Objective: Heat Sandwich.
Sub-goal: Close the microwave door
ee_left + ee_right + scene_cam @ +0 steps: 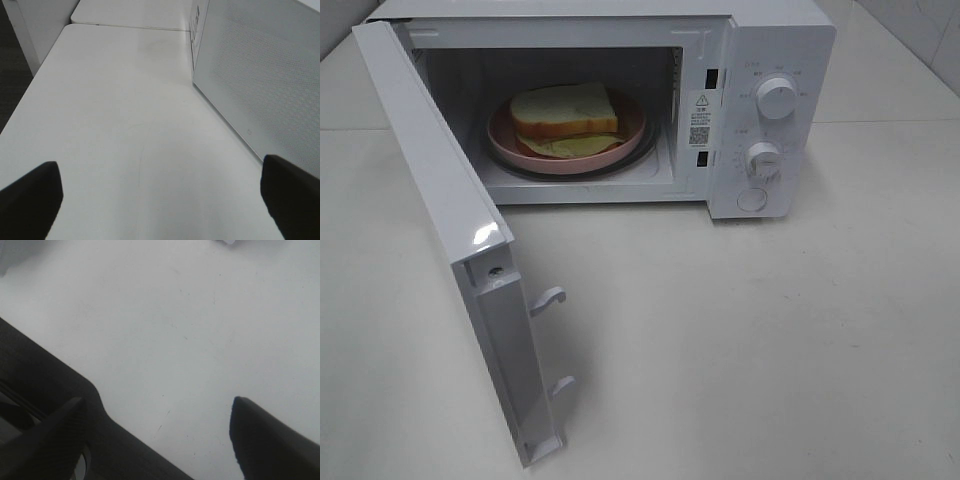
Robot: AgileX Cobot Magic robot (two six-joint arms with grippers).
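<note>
The sandwich (565, 118), thick white bread with tan crust and pale yellow-green filling, lies on a round pink plate (632, 138) inside the open white microwave (760, 60). The microwave door (450, 230) stands swung wide open toward the front left. Neither gripper shows in the exterior high view. In the left wrist view my left gripper (160, 200) is open and empty over the bare table, with the outer face of the door (270, 80) beside it. In the right wrist view my right gripper (160, 440) is open and empty above the table.
The microwave has two round knobs (777, 98) and a round button on its right panel. The door's two latch hooks (548, 298) stick out from its edge. The white table (740, 340) stretches in front. A dark table edge (45, 385) shows in the right wrist view.
</note>
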